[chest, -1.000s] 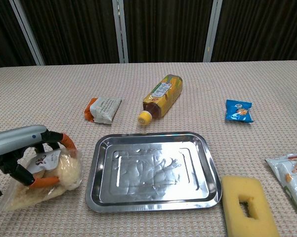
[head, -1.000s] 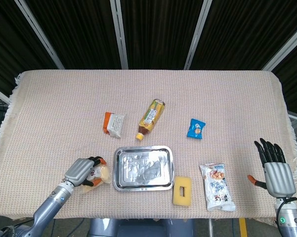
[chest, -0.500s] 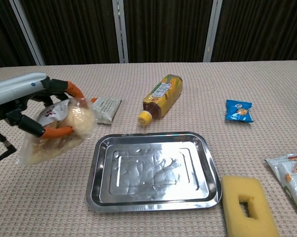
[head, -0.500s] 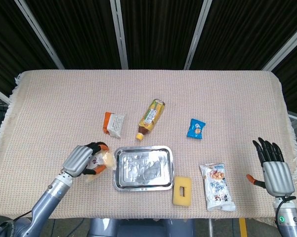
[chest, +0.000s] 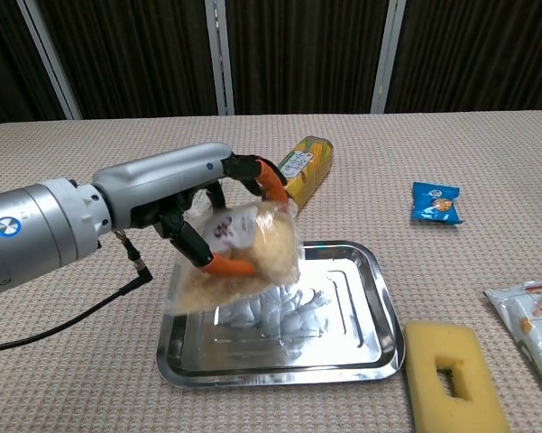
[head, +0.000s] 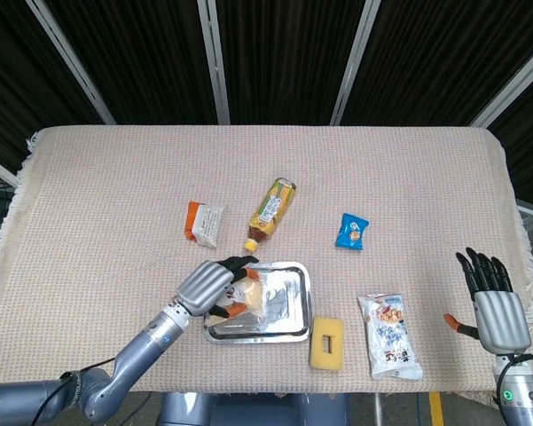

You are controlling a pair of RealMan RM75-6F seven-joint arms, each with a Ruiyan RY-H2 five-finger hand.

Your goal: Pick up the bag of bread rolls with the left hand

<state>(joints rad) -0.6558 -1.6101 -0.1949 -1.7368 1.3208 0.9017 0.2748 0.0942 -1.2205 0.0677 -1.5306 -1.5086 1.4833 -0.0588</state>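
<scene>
Since half a second ago we log the left hand and its bag of bread rolls as shifted rightward, from the bare cloth beside the metal tray to above the tray's left part. Head view, items: left hand with fingers wrapped around the bag; tray on the woven tablecloth, and from this view we cannot tell whether the bag touches it; yellow drink bottle lying beyond the tray; orange-and-white packet to its left; small blue snack packet to its right; yellow sponge just beside the tray's near right corner; white snack bag next to that; right hand at the table's right edge, fingers straight and apart, holding nothing. Chest view, items: left hand gripping the bag of bread rolls, which hangs clear above the tray; tray floor otherwise shows only crinkled reflections; bottle partly behind the fingers; blue packet, sponge, and white snack bag's edge at right.
</scene>
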